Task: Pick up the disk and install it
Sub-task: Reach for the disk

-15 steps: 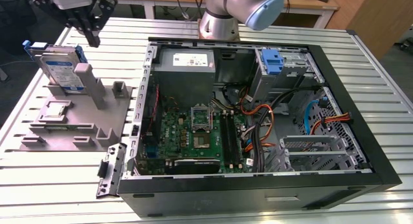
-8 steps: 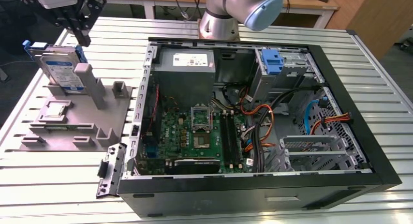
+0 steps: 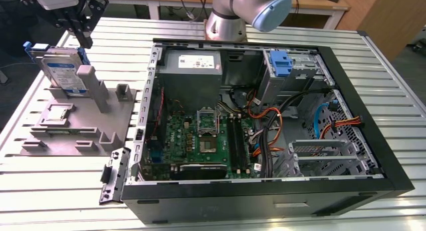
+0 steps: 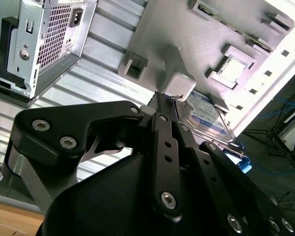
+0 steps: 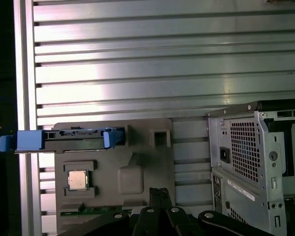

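Silver-grey rectangular hard disk w/ white-blue label and blue plastic bracket (image 3: 63, 71) is standing on edge in grey plastic fixture (image 3: 60, 126), at the exterior view's left of open black PC case (image 3: 398, 177). Black gripper (image 3: 87, 41) is hovering just above disk's upper corner, fingertips pinched together, empty. In the first wrist view disk (image 5: 73, 139) is showing edge-on, thin top edge facing up, offset sideways from gripper (image 5: 160, 192).

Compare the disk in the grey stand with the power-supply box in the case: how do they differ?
The disk stands on edge outside the case; the power-supply box sits inside it. The disk is thin with a blue frame; the box is bulky, without blue. Both are grey metal with labels.
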Robot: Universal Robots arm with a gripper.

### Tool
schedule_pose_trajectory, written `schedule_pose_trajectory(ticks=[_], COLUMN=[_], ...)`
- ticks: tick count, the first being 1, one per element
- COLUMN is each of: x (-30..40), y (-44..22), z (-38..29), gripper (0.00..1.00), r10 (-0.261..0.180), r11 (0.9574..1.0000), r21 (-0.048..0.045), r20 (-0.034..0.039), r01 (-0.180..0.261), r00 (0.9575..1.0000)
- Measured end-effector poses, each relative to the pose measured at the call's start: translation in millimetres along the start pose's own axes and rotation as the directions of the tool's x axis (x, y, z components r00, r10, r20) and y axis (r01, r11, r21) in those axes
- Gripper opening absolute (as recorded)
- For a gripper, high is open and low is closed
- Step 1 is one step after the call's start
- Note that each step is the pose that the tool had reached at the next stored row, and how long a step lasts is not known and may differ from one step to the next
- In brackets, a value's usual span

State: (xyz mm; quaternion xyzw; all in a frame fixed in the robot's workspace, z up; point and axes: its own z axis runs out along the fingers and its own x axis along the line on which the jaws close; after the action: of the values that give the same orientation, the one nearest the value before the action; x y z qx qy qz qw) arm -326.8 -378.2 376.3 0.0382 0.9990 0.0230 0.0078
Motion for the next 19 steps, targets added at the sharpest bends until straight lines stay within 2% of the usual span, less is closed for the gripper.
schedule_pose_trajectory(ticks=[8,14,15,16,19], x=[0.4,5.1,6.9,18.8,24.8], y=[-0.1,1.4,1.9,3.1,2.7], z=[0.4,0.8,0.9,1.6,2.2], gripper=[0.10,0.10,0.10,0.10,0.10], r10=[0.000,0.000,0.000,0.000,0.000], r11=[1.0000,1.0000,1.0000,1.0000,1.0000], r21=[-0.0001,0.0000,0.0000,0.0001,-0.0002], r20=[0.0001,0.0001,0.0001,-0.0001,0.0001], r01=[0.000,0.000,0.000,0.000,0.000], r00=[1.0000,1.0000,1.0000,1.0000,1.0000])
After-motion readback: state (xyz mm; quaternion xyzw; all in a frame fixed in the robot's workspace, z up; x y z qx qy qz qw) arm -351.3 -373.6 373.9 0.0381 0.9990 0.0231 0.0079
